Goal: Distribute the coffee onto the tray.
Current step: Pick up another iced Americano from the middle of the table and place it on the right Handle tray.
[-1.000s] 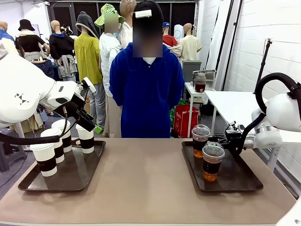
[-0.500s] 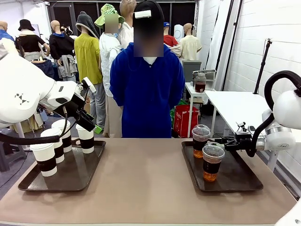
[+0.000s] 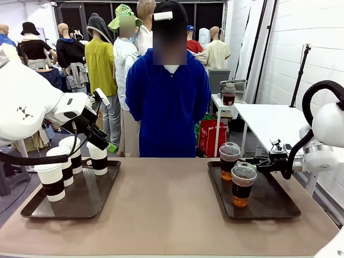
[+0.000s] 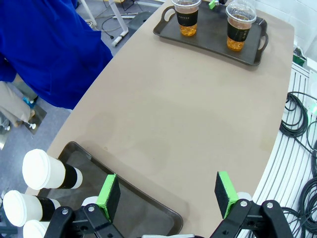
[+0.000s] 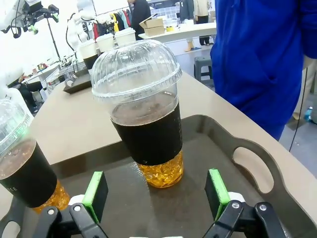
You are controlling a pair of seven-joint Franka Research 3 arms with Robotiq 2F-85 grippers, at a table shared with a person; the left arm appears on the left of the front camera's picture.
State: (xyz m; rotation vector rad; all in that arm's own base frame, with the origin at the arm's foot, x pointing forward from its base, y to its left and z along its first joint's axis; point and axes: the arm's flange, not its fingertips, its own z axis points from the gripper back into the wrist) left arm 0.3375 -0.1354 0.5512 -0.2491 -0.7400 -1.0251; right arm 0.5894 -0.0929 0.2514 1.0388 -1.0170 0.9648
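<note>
Over the left dark brown plastic tray (image 3: pixel 32 207), the left gripper (image 3: pixel 102 141) hangs well above the height of the far white paper cup with a white lid and dark sleeve (image 3: pixel 98 158), its white arm reaching in from the side and angled downward. Its green-padded jaws stand wide apart and hold nothing; in its wrist view the tray's corner and bare beige tabletop (image 4: pixel 198 114) lie between the pads. Three more lidded white paper cups (image 3: pixel 60 171) crowd close together on the near side of that gripper, so a descent slightly off line could, I judge, knock a neighbour over or crush a soft paper wall.

Across the tabletop, on the right dark brown tray (image 3: pixel 274 207), stand two clear plastic dome-lidded cups of brown drink. The right gripper (image 3: pixel 251 162) reaches in level from the side, jaws fully open and empty, with the farther clear cup (image 5: pixel 145 119) directly ahead between its green pads but not yet touched. The nearer clear cup (image 3: pixel 243 185) stands just beside the gripper. Closing too hard might buckle the thin plastic and pop the dome lid; swinging sideways could tip the nearer cup and spill.
</note>
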